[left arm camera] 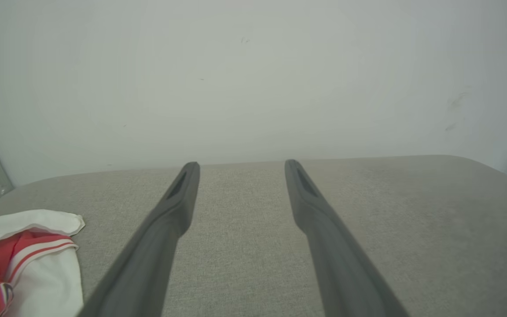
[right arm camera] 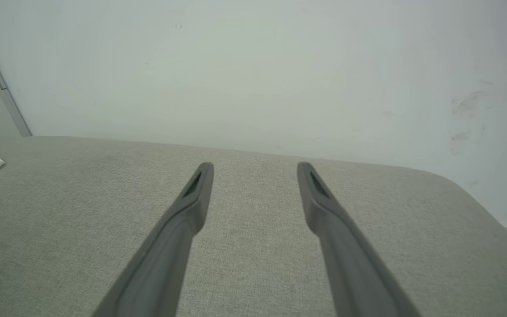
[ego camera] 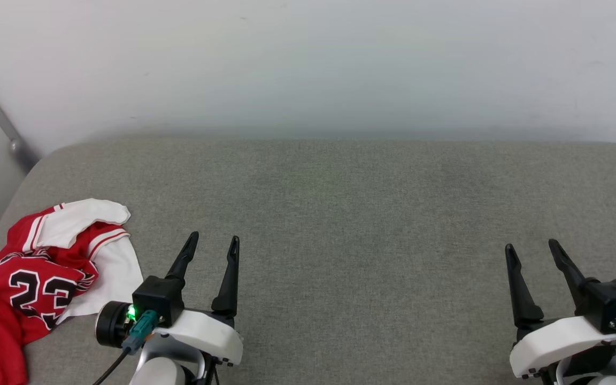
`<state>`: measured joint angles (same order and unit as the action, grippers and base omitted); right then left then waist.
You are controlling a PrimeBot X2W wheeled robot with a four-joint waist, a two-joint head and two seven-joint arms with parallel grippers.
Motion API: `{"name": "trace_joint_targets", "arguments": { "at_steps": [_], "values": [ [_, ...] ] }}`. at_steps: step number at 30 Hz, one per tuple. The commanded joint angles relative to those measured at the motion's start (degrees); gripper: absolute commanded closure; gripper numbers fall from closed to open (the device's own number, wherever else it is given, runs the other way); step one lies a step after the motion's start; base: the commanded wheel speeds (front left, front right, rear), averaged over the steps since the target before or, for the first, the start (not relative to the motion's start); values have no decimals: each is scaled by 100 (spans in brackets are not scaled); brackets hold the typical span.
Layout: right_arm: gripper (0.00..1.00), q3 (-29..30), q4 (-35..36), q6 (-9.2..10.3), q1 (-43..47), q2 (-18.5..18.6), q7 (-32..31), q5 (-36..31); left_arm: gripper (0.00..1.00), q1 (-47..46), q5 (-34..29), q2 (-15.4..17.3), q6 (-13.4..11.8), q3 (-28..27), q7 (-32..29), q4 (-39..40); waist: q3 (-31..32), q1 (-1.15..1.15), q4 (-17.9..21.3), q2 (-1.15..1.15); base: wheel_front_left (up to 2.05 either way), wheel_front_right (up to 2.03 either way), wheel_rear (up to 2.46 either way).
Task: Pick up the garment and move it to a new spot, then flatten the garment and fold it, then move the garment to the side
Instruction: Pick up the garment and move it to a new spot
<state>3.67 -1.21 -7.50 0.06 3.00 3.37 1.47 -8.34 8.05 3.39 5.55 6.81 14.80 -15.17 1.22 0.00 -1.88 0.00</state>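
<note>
Two grippers are held level well above the grey cushioned surface point(ego camera: 340, 214), each with its fingers spread wide and nothing between them. The left gripper point(ego camera: 215, 236) is just beside the garment point(ego camera: 30, 278), which lies crumpled at the near left corner of the surface with a white sleeve nearest the fingers and the black "23" facing up. The right gripper point(ego camera: 531, 244) is well apart from it, over bare cushion. Both point toward the pale wall point(ego camera: 308, 64), not at the shirt, so I'd judge the pick-up not yet begun. The left arm looks best placed to reach, and wide jaws would suit a thick bunched fold. The red cloth runs off the left of the head view; it may hang over the edge, I cannot tell.
</note>
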Motion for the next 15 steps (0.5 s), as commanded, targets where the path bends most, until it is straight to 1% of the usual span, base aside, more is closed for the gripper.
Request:
{"name": "trace_joint_targets", "arguments": {
  "at_steps": [1,9,11,15],
  "values": [
    [0,-1,1,2,62,-20,29,-89,0,-53,-77,-7,16,0,36,-39,3,0,-8,0,0,0,0],
    [0,23,-40,2,75,-19,72,-21,0,-102,30,-25,-40,-52,42,-148,6,0,-151,0,0,0,0],
    [0,14,-42,2,76,-19,72,-13,0,-129,53,-27,-57,-73,42,-172,5,0,-253,0,0,0,0],
    [0,31,-33,2,84,-19,66,-5,0,-150,73,-28,-91,-107,42,-229,1,0,-576,0,0,0,0]
  ]
}}
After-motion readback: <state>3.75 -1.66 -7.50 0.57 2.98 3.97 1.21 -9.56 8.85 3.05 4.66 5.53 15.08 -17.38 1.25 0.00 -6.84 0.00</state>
